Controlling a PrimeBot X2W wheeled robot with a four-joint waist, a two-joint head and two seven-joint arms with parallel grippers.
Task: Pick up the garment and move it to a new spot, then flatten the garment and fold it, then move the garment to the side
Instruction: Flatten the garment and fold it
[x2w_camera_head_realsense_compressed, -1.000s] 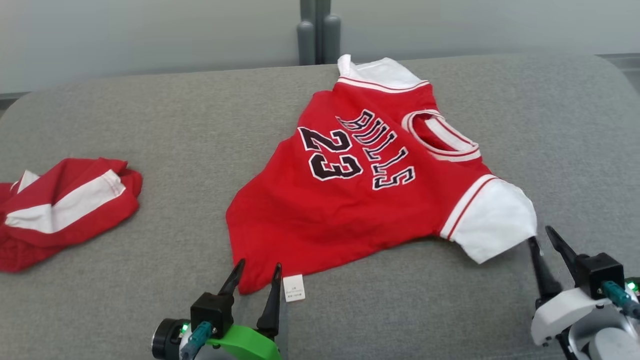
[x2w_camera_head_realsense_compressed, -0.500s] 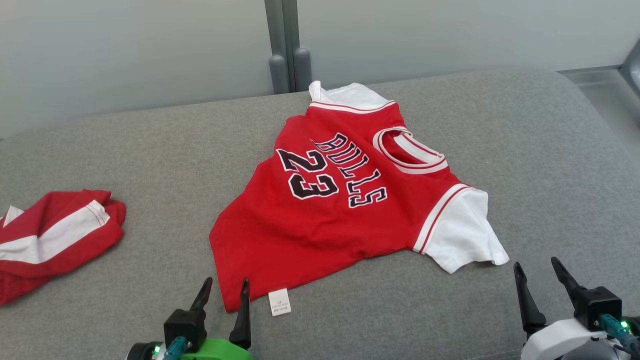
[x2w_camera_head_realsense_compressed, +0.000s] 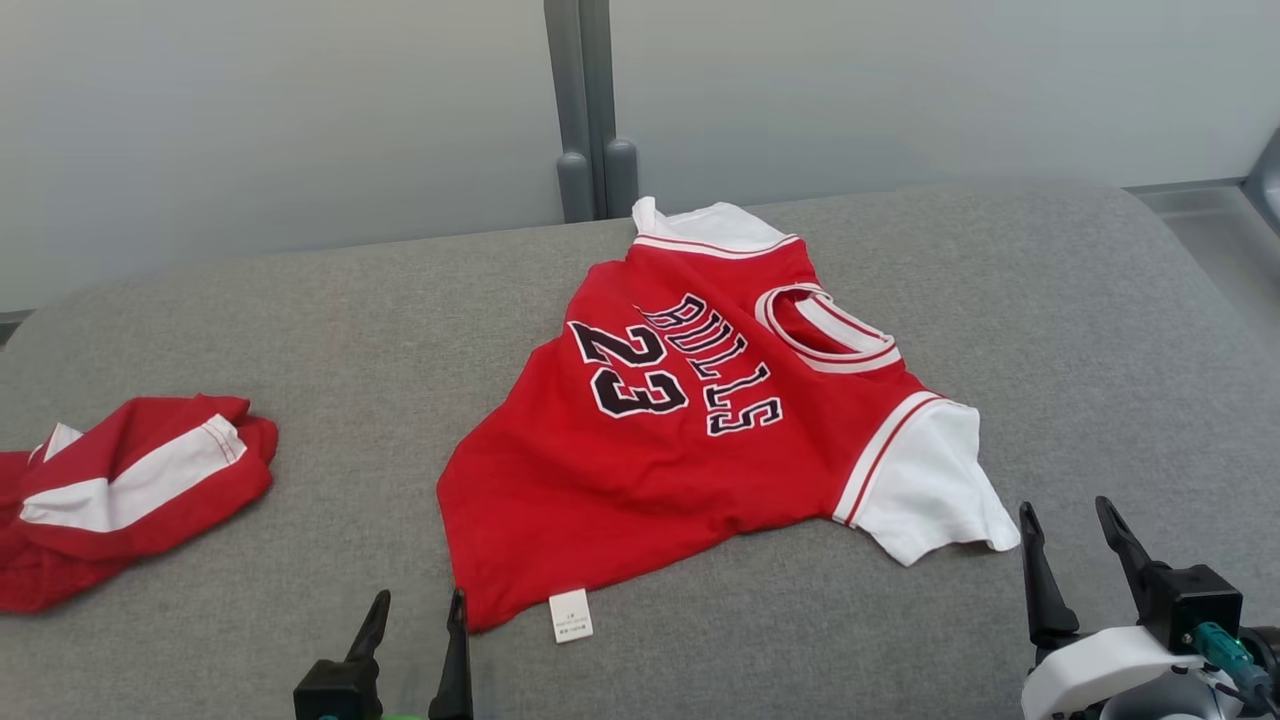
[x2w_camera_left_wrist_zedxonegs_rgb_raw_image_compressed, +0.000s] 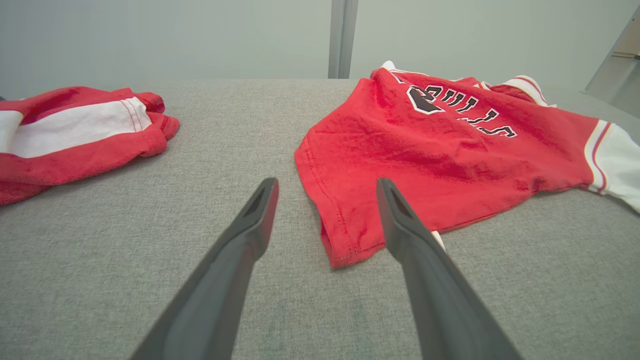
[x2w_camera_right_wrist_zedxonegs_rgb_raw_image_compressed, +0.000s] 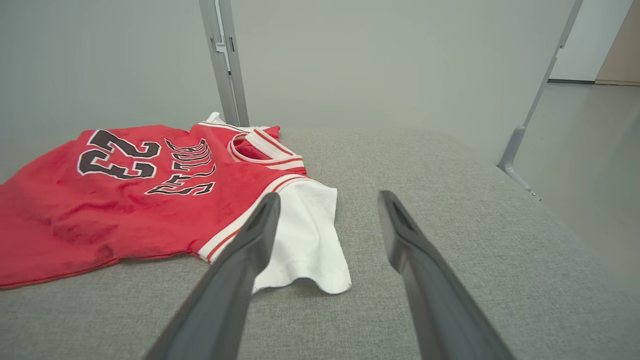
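Note:
The garment (x2w_camera_head_realsense_compressed: 700, 440) is a red jersey with white sleeves and "BULLS 23" in black. It lies spread on the grey cushion (x2w_camera_head_realsense_compressed: 300, 330), collar to the right and hem to the left. My left gripper (x2w_camera_head_realsense_compressed: 420, 597) stands open just short of the near hem corner and its white label (x2w_camera_head_realsense_compressed: 571, 615). In the left wrist view the left gripper (x2w_camera_left_wrist_zedxonegs_rgb_raw_image_compressed: 326, 182) frames that corner of the garment (x2w_camera_left_wrist_zedxonegs_rgb_raw_image_compressed: 425, 145) without touching it. My right gripper (x2w_camera_head_realsense_compressed: 1064, 505) is open beside the near white sleeve (x2w_camera_head_realsense_compressed: 930, 485). In the right wrist view the right gripper (x2w_camera_right_wrist_zedxonegs_rgb_raw_image_compressed: 328, 196) holds nothing, and the sleeve (x2w_camera_right_wrist_zedxonegs_rgb_raw_image_compressed: 305, 235) lies loose.
A second red and white garment (x2w_camera_head_realsense_compressed: 130, 490) lies crumpled at the cushion's left end and shows again as the crumpled garment (x2w_camera_left_wrist_zedxonegs_rgb_raw_image_compressed: 75, 130) in the left wrist view. A grey partition post (x2w_camera_head_realsense_compressed: 590, 110) stands behind the cushion. The cushion's right edge drops to the floor (x2w_camera_right_wrist_zedxonegs_rgb_raw_image_compressed: 590, 165).
My right gripper has opened, let go of the white sleeve and drawn back a little; the sleeve has settled flat. The head camera has shifted, so the whole scene sits lower.

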